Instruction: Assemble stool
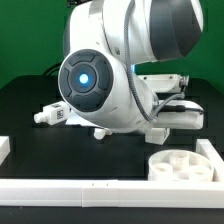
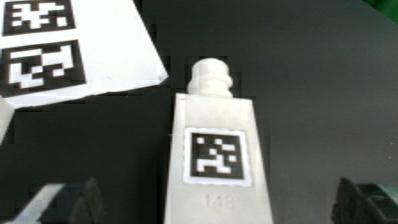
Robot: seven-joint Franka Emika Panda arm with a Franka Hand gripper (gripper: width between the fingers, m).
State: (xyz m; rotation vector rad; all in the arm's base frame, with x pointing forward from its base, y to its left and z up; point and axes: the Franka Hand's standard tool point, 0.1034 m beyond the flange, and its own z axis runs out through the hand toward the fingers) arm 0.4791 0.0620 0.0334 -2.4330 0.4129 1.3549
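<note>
A white stool leg (image 2: 217,140) with a black-and-white tag and a rounded peg end lies on the black table, between my gripper's (image 2: 214,206) two dark fingers. The fingers (image 2: 64,204) stand wide apart on either side of the leg's wide end and do not touch it, so the gripper is open. In the exterior view the leg's wide end shows below the arm, right of centre, and the arm hides the gripper itself. The round rimmed seat (image 1: 180,166) lies at the front right.
The marker board (image 2: 63,50) lies just beyond the leg and to one side. Long white rails (image 1: 70,187) border the table at the front, with short pieces at the exterior view's left (image 1: 4,148) and right (image 1: 208,152). The arm's bulk fills the middle of the exterior view.
</note>
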